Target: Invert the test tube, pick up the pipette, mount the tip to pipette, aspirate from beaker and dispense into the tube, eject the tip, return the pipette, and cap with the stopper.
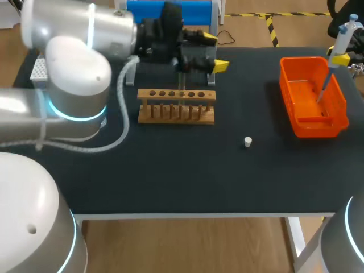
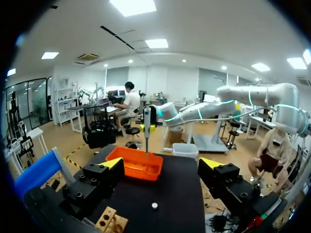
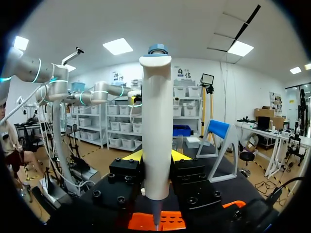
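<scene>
My right gripper (image 1: 341, 56) is shut on the white pipette (image 1: 340, 38) at the table's far right, and holds it upright over the orange bin (image 1: 341, 105). The pipette's thin tip (image 1: 322, 88) points down into the bin. In the right wrist view the pipette (image 3: 157, 131) stands between the fingers of the right gripper (image 3: 156, 158), above the orange bin (image 3: 170, 221). My left gripper (image 1: 213, 52) hangs open just behind the wooden tube rack (image 1: 176, 105). Ahead of the left gripper (image 2: 163, 165) lie the white stopper (image 2: 154, 206), the bin (image 2: 136, 165) and the pipette (image 2: 146, 124).
The white stopper (image 1: 248, 141) lies on the black mat between rack and bin. A blue stand (image 1: 170, 11) is at the back edge, behind the left gripper. A white tip box (image 1: 38, 68) sits at the far left, partly hidden by my left arm.
</scene>
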Controlling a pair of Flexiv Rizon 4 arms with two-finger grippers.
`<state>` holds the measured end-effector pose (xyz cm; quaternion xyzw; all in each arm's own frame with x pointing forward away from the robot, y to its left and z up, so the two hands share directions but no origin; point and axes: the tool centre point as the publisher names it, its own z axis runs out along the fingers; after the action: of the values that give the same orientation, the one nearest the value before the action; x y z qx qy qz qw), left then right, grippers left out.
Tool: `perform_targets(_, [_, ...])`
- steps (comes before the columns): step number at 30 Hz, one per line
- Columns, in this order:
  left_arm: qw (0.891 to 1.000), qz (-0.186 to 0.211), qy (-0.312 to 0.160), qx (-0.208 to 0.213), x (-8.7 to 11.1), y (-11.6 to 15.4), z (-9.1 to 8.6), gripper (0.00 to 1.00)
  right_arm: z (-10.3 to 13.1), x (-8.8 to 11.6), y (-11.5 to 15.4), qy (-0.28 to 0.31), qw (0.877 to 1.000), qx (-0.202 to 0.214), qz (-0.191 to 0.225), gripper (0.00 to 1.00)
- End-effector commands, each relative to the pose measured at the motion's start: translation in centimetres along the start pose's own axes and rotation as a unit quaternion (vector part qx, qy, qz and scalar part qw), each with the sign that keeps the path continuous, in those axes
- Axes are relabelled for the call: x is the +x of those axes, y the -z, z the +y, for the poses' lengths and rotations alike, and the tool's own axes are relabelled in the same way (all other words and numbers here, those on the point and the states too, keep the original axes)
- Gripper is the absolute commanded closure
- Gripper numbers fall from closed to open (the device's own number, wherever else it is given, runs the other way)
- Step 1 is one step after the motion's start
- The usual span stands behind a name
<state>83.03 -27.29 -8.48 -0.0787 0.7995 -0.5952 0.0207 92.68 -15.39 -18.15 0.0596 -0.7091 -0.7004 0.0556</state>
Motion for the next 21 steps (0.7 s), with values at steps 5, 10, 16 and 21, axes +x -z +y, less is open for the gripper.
perform_targets(5, [0.999, 0.001, 0.006, -0.034, -1.0, -10.9, -3.5, 0.00, 0.0, -0.1, 0.2, 0.000, 1.000, 0.001, 0.003, 1.00])
perform_targets(10, [0.999, -0.005, -0.002, -0.043, -1.6, -14.5, -5.1, 0.00, 0.0, -0.1, 0.2, 0.000, 1.000, 0.001, 0.003, 1.00])
perform_targets(16, [0.999, 0.008, -0.020, -0.048, -2.2, -18.4, -6.5, 0.00, 0.0, -0.1, 0.2, 0.000, 1.000, 0.001, 0.003, 1.00])
perform_targets(21, [0.999, 0.016, -0.021, -0.041, -2.4, -18.9, -6.7, 0.00, 0.0, -0.1, 0.2, 0.000, 1.000, 0.001, 0.003, 1.00])
